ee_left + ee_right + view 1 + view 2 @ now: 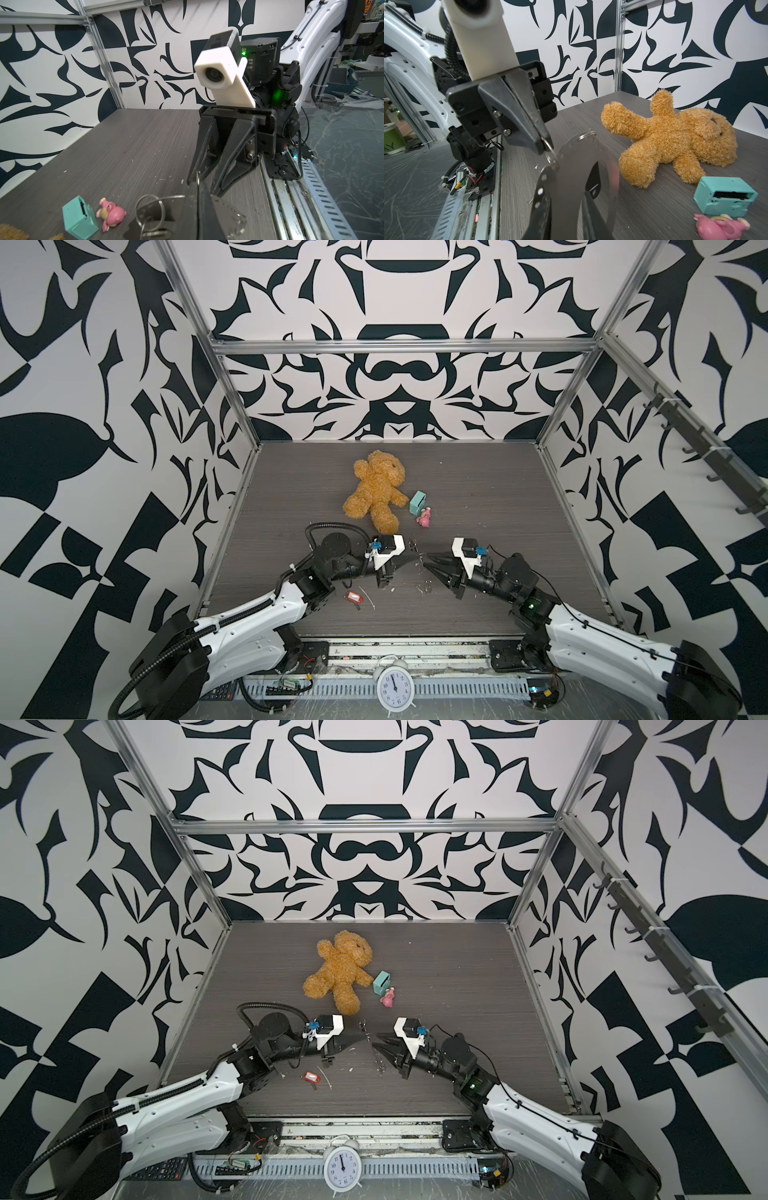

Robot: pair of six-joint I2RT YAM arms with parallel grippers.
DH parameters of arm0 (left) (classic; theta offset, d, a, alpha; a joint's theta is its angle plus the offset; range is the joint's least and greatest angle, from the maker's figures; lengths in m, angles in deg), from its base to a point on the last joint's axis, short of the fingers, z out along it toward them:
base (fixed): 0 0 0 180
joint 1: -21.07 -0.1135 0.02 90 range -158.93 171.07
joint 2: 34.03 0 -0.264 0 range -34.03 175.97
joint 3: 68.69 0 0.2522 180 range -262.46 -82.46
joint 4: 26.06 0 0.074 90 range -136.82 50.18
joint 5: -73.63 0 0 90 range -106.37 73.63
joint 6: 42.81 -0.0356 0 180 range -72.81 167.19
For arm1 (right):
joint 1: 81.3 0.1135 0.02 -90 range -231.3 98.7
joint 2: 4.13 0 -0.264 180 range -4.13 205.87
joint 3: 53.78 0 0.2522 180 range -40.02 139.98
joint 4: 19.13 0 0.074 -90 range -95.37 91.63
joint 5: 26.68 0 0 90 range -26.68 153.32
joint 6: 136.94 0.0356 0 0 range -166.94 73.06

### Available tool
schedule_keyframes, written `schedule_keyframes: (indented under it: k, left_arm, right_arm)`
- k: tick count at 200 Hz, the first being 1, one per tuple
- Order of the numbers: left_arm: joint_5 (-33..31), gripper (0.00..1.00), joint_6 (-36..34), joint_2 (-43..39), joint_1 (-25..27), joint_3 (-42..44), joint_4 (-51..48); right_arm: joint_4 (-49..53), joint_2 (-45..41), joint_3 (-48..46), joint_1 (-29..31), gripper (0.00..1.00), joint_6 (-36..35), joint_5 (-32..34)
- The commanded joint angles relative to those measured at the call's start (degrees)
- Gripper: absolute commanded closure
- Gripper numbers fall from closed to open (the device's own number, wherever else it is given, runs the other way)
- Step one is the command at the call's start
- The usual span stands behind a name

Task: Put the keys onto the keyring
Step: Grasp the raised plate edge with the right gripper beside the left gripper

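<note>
Grey wood-grain desk [478,497] between black-and-white patterned walls: at its middle the left end effector [544,145] is pressed together, pinching a ring of the silver keyring [152,207] at its very tip. Facing it tip to tip, the right end effector [204,185] has its jaws partly spread right at the rings, though I cannot tell whether it touches them. Farther out, the red key tag [353,597] lies on the desk near the left arm, well apart from the keyring, while a teddy bear [376,493], a teal box [417,502] and a pink figure [424,517] lie behind.
</note>
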Motion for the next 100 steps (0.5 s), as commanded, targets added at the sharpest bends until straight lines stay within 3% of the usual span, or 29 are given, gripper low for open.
schedule_keyframes:
  k: [1,100]
  left_arm:
    - [2.5,1.00,0.3,0.3,0.1,-0.8,2.9]
    - [4.7,1.00,0.1,1.6,0.2,-1.4,2.9]
  right_arm:
    - [-4.0,-1.0,1.4,0.3,0.74,1.3,-0.8]
    - [-3.7,-1.2,1.8,0.3,0.80,1.3,-2.2]
